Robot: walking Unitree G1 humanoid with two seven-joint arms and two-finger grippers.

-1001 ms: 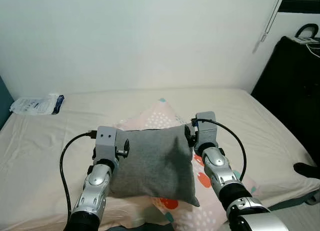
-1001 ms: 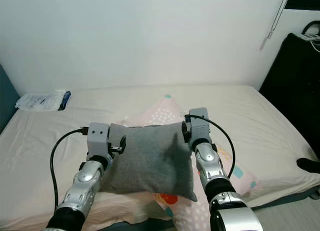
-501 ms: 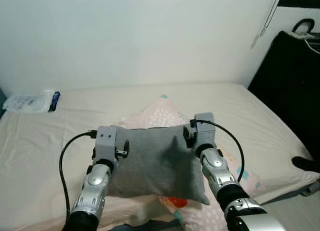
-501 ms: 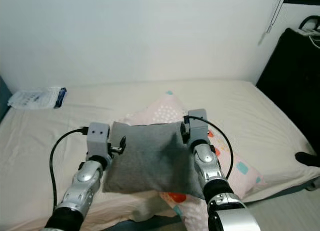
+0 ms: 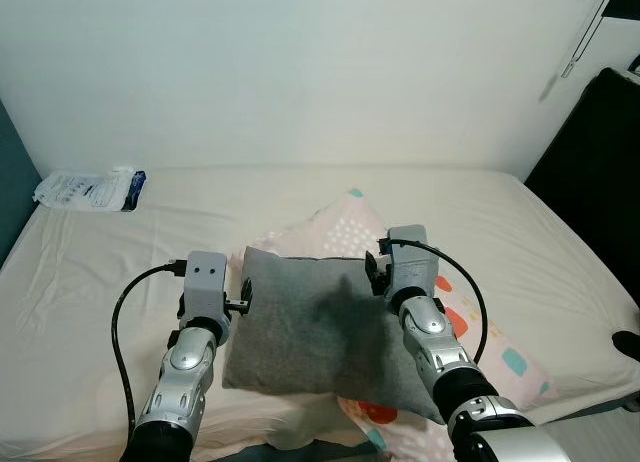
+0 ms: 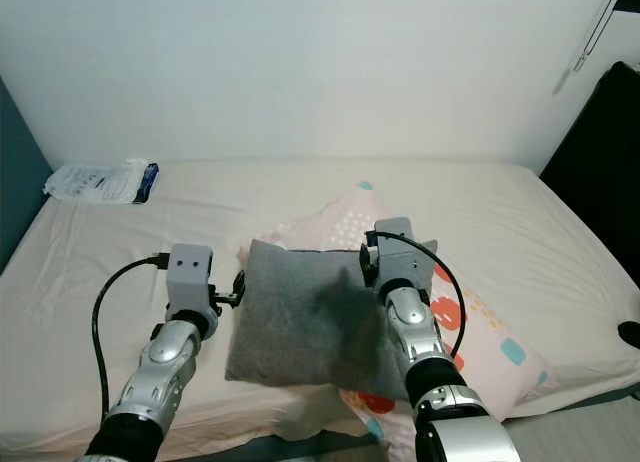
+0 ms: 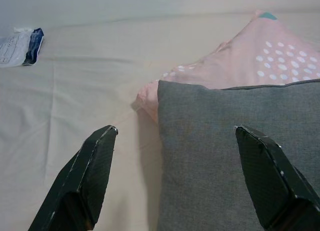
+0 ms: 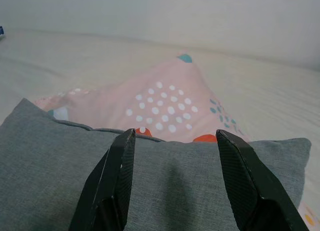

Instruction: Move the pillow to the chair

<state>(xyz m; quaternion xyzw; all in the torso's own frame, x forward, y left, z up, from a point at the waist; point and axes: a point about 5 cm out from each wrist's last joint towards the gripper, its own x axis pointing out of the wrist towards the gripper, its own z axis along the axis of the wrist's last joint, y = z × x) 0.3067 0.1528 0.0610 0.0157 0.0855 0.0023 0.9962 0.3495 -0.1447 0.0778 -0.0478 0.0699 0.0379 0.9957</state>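
The grey pillow (image 5: 310, 327) lies in front of my left gripper (image 7: 182, 163) and right gripper (image 8: 177, 183), fingers spread wide on both. A pink dotted pillow (image 8: 160, 103) lies on the bed (image 5: 90, 252) just beyond them.

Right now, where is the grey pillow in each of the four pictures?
Left eye view: grey pillow, low centre, between the two arms.
Right eye view: low centre, over the pink dotted pillow.
Left wrist view: lower right part, under one black finger of the left hand.
Right wrist view: across the bottom, at the right hand.
Shared landmark: the pink dotted pillow behind it.
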